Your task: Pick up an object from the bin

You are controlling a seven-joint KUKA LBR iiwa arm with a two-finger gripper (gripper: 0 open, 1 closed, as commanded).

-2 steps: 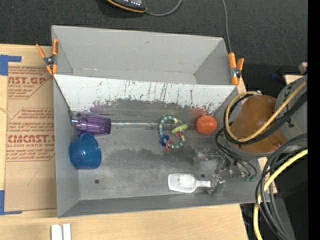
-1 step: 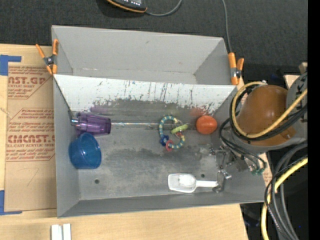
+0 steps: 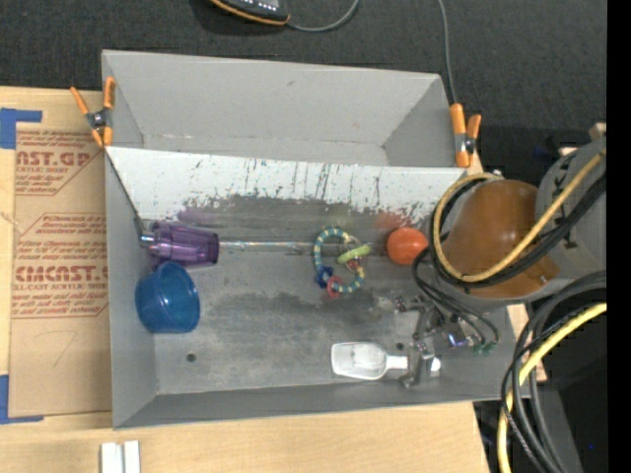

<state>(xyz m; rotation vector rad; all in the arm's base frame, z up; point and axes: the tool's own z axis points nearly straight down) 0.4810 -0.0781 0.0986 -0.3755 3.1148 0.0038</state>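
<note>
My gripper (image 3: 415, 340) is low in the bin's front right corner, open, with nothing between its fingers. One fingertip (image 3: 422, 367) touches or nearly touches the right end of a white scoop-like thing (image 3: 359, 361) lying flat by the front wall. The other fingertip (image 3: 405, 305) is toward the bin's middle. An orange ball (image 3: 405, 245) rests behind the gripper near the back wall. A ring of coloured beads (image 3: 337, 261) lies to the left of the ball.
A purple cup (image 3: 183, 245) lies on its side at the left, and a blue bowl (image 3: 168, 298) sits just in front of it. The arm with its orange cover and cables hangs over the bin's right rim.
</note>
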